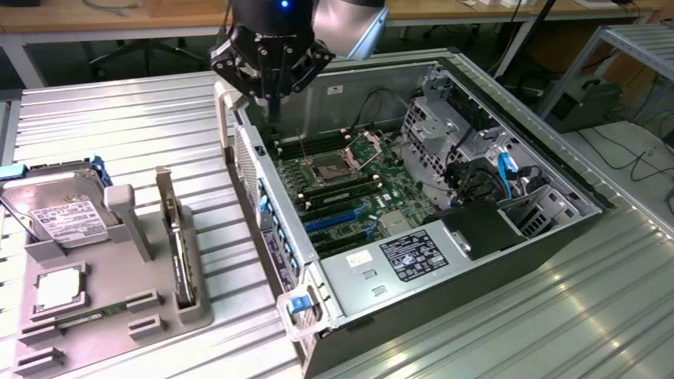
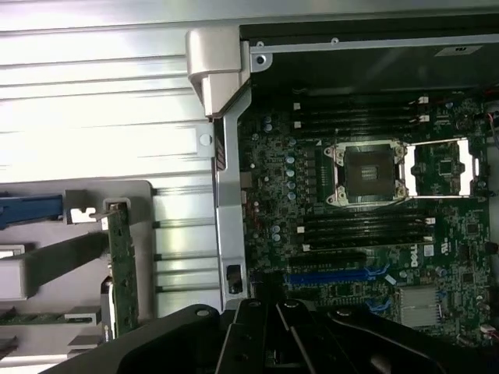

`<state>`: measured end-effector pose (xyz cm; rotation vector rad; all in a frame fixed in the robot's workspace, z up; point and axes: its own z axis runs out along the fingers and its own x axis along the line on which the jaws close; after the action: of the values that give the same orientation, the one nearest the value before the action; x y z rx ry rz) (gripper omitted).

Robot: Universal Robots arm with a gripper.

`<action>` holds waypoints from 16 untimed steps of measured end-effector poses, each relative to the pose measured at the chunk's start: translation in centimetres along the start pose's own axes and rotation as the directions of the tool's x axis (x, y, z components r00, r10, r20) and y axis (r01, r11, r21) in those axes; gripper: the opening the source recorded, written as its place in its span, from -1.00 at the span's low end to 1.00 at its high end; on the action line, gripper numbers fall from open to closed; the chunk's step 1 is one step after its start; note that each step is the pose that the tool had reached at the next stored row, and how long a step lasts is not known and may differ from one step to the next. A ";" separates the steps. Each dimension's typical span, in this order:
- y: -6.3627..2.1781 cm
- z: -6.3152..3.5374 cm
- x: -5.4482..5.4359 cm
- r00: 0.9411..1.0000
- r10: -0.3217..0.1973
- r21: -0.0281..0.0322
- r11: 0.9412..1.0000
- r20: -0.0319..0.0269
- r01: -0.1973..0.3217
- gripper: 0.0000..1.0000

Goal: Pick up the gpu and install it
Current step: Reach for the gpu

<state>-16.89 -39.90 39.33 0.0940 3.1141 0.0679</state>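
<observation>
Jaws together, empty: we are hovering the gripper [image 1: 271, 103] over the case [image 1: 463, 316] wall; the gpu [image 1: 183, 264] is standing in the holder [image 1: 110, 296] at its seven o'clock.

Pretty clearly a robotics lab: opened-up PC tower [image 1: 348, 95] right under the pincer [image 1: 271, 112] on a ribbed metal bench [image 1: 126, 118], wooden desks [image 1: 53, 16] beyond it.

The ribbed metal counter [image 1: 126, 126] carries two things. An open computer case [image 1: 443, 332] lies on its side just below the end effector [image 1: 271, 106]. A grey parts holder [image 1: 100, 304] rests well off toward the exterior view's left of it, apart from the case.
</observation>
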 end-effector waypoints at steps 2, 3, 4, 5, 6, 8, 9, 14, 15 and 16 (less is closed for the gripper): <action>-0.02 -0.01 0.3 1.000 -0.003 0.000 1.000 0.000 0.003 -0.79; -0.03 -0.01 0.5 1.000 -0.004 0.000 1.000 0.000 0.004 -0.79; -0.04 -0.01 0.6 1.000 -0.005 0.000 1.000 0.000 0.005 -0.79; -0.05 -0.02 0.8 1.000 -0.006 0.000 1.000 0.000 0.006 -0.79; -0.06 -0.02 0.9 1.000 -0.008 0.000 1.000 0.000 0.008 -0.79; -0.08 -0.03 1.3 1.000 -0.010 0.000 1.000 0.000 0.010 -0.79; -0.08 -0.03 1.4 1.000 -0.011 0.000 1.000 -0.001 0.011 -0.79; -0.13 -0.05 2.2 1.000 -0.016 0.000 1.000 -0.001 0.016 -0.79; -0.14 -0.05 2.3 1.000 -0.017 0.000 1.000 -0.001 0.017 -0.79; -0.15 -0.05 2.5 1.000 -0.018 0.000 1.000 -0.001 0.018 -0.79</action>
<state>-19.36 -39.90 39.31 0.0655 3.1152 0.0684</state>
